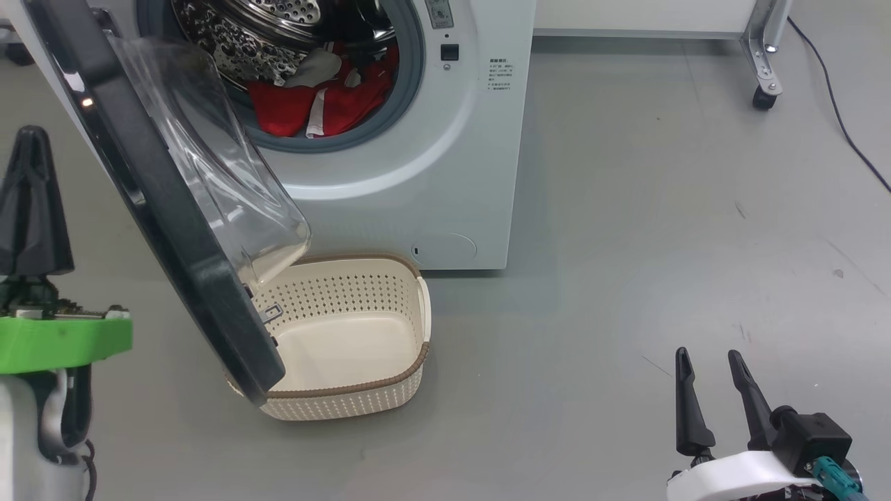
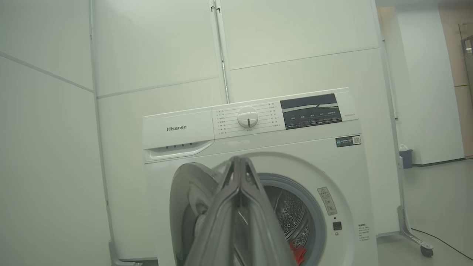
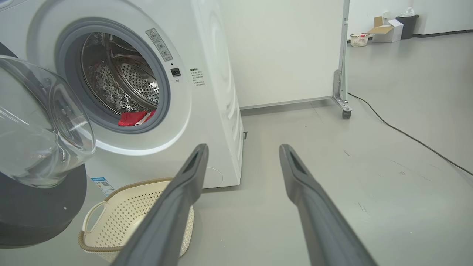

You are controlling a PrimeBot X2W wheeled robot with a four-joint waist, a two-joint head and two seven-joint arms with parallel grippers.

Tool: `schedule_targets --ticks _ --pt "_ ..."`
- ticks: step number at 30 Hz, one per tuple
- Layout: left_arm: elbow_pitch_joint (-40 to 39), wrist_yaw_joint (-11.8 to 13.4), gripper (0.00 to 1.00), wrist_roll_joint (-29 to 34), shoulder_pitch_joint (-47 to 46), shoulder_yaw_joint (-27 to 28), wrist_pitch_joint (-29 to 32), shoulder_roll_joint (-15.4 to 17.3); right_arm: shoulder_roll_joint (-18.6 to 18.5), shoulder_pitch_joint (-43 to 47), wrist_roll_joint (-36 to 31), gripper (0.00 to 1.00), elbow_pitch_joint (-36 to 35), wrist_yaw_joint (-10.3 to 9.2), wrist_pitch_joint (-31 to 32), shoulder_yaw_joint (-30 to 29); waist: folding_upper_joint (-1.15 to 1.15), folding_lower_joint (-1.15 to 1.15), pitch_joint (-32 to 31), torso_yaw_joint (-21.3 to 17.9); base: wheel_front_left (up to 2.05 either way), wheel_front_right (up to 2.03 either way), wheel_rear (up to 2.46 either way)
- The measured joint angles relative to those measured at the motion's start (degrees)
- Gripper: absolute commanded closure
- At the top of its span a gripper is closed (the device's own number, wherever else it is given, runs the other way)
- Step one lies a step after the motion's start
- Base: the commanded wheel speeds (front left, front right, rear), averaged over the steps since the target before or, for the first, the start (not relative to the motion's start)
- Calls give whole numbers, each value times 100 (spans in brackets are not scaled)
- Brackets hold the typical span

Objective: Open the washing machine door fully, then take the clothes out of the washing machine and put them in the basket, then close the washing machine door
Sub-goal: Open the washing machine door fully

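Note:
The white washing machine (image 1: 445, 174) stands at the top of the head view. Its door (image 1: 160, 209), black-rimmed with a bulging glass bowl, hangs partly open and swung out over the basket (image 1: 348, 334). Red and white clothes (image 1: 320, 97) lie in the steel drum, also seen in the right wrist view as clothes (image 3: 135, 117). The cream basket sits on the floor in front of the machine, with nothing in it. My left gripper (image 1: 28, 139) is shut and holds nothing, left of the door. My right gripper (image 1: 710, 358) is open over bare floor at the lower right.
A wheeled metal frame foot (image 1: 764, 94) and a black cable (image 1: 835, 111) lie on the grey floor at the right. White wall panels (image 2: 147, 55) rise behind the machine. A far basket, box and bin (image 3: 384, 29) stand along the back wall.

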Motion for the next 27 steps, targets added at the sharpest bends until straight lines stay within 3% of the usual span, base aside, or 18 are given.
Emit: schedule_targets --ticks 12,27 --pt "-366 0 100 -16 -45 -803 356 1 124 1 -7 0 32 60 0 -91 0 0 59 -80 0 0 0" --pt "-33 0 100 -221 222 -1596 1163 -171 179 1 -52 0 158 191 0 -112 0 0 70 -121 0 0 0"
